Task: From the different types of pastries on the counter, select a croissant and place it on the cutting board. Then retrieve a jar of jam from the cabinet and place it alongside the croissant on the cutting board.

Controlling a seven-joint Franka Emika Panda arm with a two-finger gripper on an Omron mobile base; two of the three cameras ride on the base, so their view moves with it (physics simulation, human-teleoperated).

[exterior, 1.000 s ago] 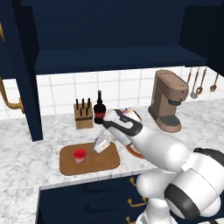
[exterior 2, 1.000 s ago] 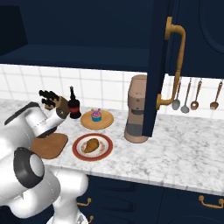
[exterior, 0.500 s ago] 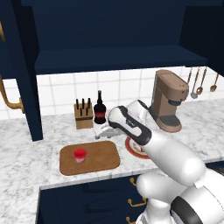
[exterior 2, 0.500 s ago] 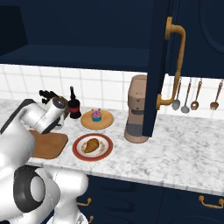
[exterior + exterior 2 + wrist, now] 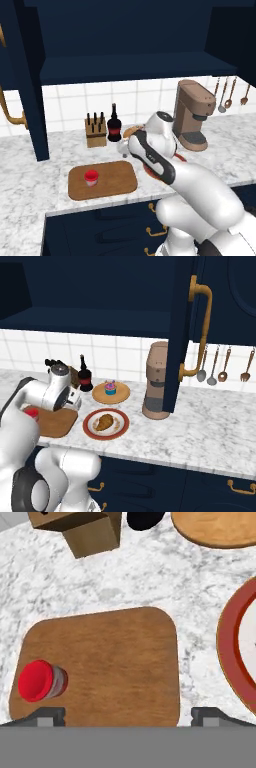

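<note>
The red jar of jam (image 5: 40, 680) stands upright on the left part of the wooden cutting board (image 5: 110, 662), also seen as the jar (image 5: 91, 177) on the board (image 5: 112, 179). My gripper (image 5: 129, 716) hangs open above the board's near edge, to the right of the jar, with nothing between its fingertips (image 5: 50, 716). In the left base view the gripper (image 5: 123, 150) sits over the board's right end. The croissant (image 5: 105, 422) lies on a red-rimmed plate (image 5: 90, 428) right of the board. The cabinet (image 5: 135, 67) stands open above the counter (image 5: 30, 175).
A cupcake (image 5: 110, 388) sits on a round wooden plate (image 5: 122, 397) behind the croissant. A knife block (image 5: 95, 132) and a dark bottle (image 5: 114, 127) stand at the wall behind the board. A coffee machine (image 5: 157, 381) is to the right, beside the open cabinet door (image 5: 180, 331).
The hand is now to the right of the jar, over the board's right end. The jar stays standing on the board. The jaws stay open.
</note>
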